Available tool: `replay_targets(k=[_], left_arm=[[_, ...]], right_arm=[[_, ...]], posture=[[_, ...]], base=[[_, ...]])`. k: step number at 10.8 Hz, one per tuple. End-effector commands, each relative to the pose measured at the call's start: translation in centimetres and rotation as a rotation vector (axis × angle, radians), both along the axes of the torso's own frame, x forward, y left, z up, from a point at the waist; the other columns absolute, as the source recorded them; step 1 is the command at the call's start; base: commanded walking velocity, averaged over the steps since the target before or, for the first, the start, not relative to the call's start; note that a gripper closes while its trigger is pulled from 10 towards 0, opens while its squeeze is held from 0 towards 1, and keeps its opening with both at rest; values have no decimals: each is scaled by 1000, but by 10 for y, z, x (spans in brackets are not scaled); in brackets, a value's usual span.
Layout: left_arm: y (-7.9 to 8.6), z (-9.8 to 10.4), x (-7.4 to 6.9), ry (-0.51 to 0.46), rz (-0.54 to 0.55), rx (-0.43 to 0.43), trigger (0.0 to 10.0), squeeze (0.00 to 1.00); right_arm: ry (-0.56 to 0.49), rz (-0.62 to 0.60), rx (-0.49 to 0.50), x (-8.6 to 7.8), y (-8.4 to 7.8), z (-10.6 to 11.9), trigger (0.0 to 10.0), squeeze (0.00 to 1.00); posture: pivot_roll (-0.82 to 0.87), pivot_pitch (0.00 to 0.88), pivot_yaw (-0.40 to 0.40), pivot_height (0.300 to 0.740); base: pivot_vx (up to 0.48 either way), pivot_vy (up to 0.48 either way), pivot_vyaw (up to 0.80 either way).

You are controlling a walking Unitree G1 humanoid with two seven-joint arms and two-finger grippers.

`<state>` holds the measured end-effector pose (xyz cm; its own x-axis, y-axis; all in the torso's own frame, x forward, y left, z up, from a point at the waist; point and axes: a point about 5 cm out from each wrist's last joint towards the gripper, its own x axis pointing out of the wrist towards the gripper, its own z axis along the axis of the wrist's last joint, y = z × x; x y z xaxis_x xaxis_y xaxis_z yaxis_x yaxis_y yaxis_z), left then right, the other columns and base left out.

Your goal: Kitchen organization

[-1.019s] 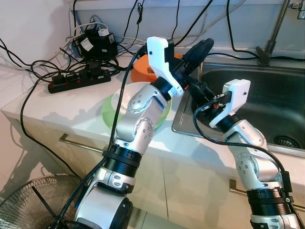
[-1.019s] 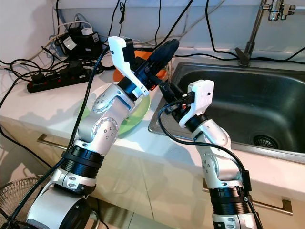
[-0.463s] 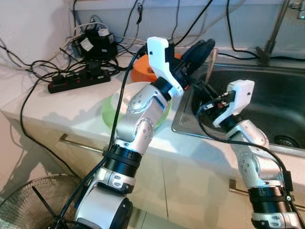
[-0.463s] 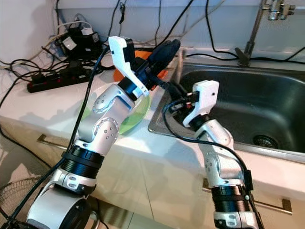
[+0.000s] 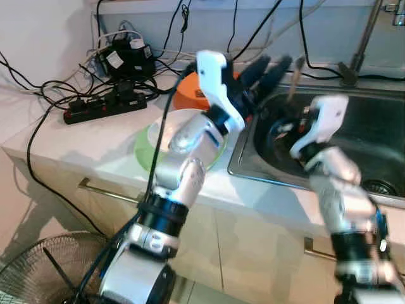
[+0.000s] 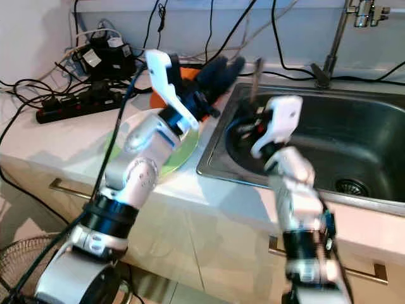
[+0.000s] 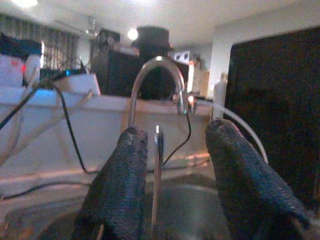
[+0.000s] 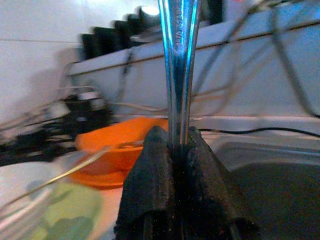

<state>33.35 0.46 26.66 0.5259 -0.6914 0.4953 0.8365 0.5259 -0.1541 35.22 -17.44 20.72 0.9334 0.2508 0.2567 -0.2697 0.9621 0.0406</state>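
Nearest to the camera, the front edge of the white counter (image 5: 95, 149) is running across the head views, with cabinet handles below it and a fan grille (image 5: 44, 269) near the floor on the robot's left. Both arms are reaching over this edge, and they are blurred.

The right gripper (image 8: 176, 150) is standing above the near left corner of the steel sink (image 6: 354, 136). Its two black fingers are pressed together on the handle of a metal utensil (image 8: 178, 60), with no gap between pad and metal. The handle is rising straight up from the closed jaws; which kind of utensil it is, one cannot tell. Under the jaws the sink basin is offering open room, and the drain (image 6: 350, 187) is lying well apart toward the robot's right.

The left gripper (image 7: 172, 160) is hovering just beside the right one, over the sink's left rim. Its fingers (image 7: 125, 185) are spread widely and are holding nothing. In the left wrist view the same thin handle is appearing upright in the gap between them, nearer to one finger; whether it is touching, one cannot tell.

Below the left arm a green plate (image 5: 147, 147) is lying on the counter close to the sink rim, and an orange bowl (image 5: 190, 95) is sitting just behind it. Beyond the jaws the faucet (image 6: 335, 44) is standing at the back rim. A power strip (image 5: 104, 104) and tangled black cables are crowding the far left corner against the wall.
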Motion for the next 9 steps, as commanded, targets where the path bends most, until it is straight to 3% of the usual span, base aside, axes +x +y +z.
replay_targets(k=[1,2,3,6,9], left_arm=[[-8,-7,-6,28,-22,-23,10000,0],[-8,-16,-5,55,-21,18,10000,0],[-10,-38,-5,74,-1,155,10000,0],[-8,-72,-4,132,17,333,10000,0],[-5,-85,-2,170,55,390,10000,0]], right_arm=[[-6,-43,-4,5,-4,3,10000,0],[25,-93,-34,10,-11,-1,10000,0],[74,-194,-124,17,-24,-11,10000,0],[139,-311,-188,26,-44,-26,10000,0],[171,-366,-196,28,-56,-35,10000,0]], posture=[[37,0,143,740],[38,0,143,740],[44,0,140,740],[49,0,137,740],[51,0,137,740]], base=[[0,0,0],[0,0,0],[0,0,0],[0,0,0],[0,0,0]])
